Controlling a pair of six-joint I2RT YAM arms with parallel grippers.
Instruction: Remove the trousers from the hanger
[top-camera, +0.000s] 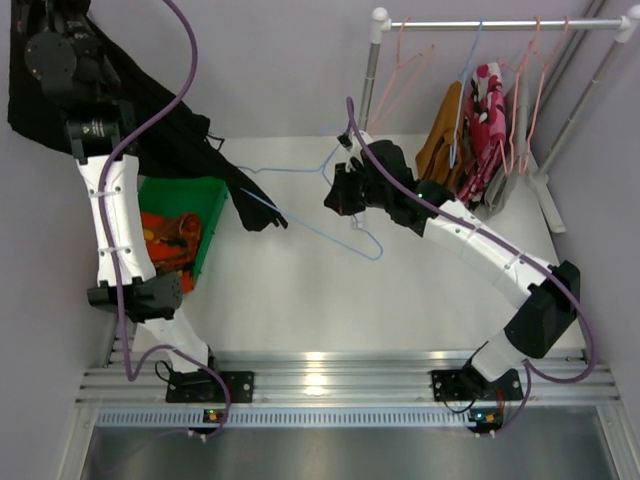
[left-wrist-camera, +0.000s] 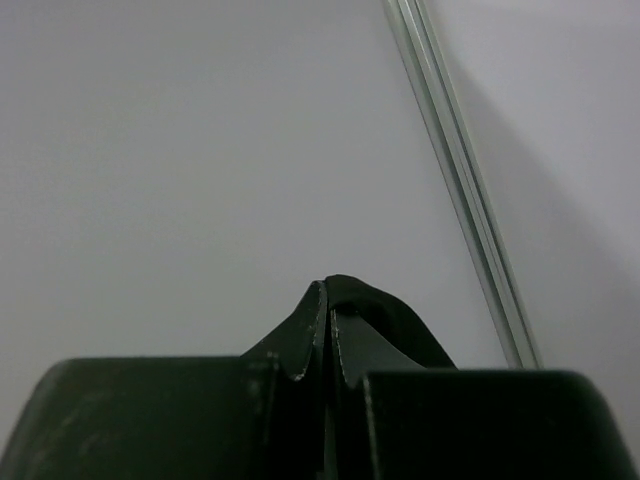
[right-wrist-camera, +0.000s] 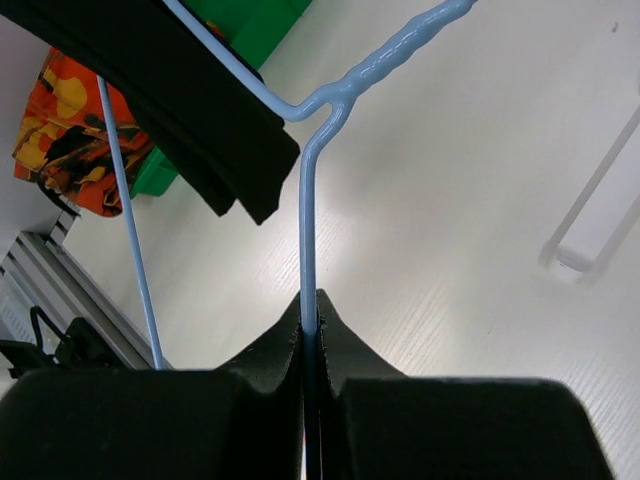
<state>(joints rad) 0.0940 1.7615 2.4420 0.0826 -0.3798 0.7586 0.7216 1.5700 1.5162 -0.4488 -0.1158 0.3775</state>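
The black trousers hang stretched from the top left down to their end near the table's middle. My left gripper is raised high at the top left and is shut on a fold of this black cloth. My right gripper is shut on the wire of a light blue hanger, held above the table. In the right wrist view the wire runs between my shut fingers, and the end of the trousers lies across the hanger's arm.
A green bin at the left holds the orange patterned trousers. A white rack at the back right carries the mustard-brown trousers, the red-pink floral trousers and pink hangers.
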